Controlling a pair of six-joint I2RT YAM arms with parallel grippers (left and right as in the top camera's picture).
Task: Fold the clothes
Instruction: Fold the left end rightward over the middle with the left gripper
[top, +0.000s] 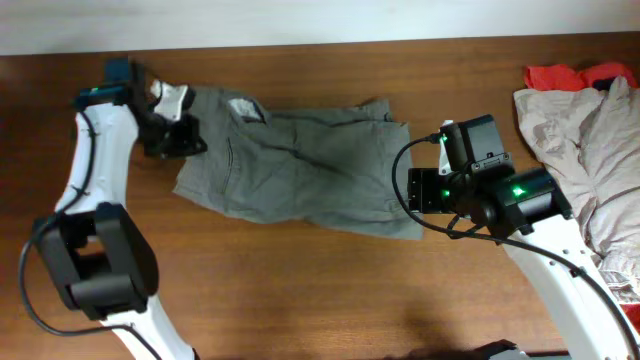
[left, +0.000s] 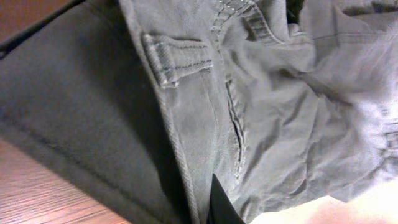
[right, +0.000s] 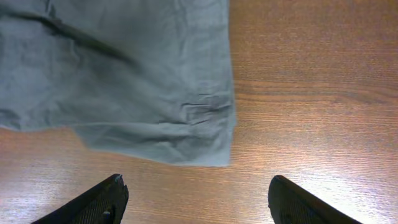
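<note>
Grey-olive shorts (top: 300, 160): spread on worktop (top: 300, 300), waistband (top: 205, 108) leftward. Left gripper (top: 172, 132): jaws pinched on waistband, likely to lift a fold. Right gripper (right: 198, 190): jaws wide, empty, above leg hem (right: 205, 134).

From overhead the left jaws are hidden under their own wrist at the waistband of the shorts (top: 300, 165), toward the worktop's (top: 300, 290) far left corner. The left wrist view is blurred, close cloth with only the dark tips of both fingers (left: 219, 205) showing. The right jaws' tips are in full view above the right wrist view's bottom edge, and the beige garment (top: 575, 140) and red cloth (top: 560, 75) run off the overhead view's right edge.
</note>
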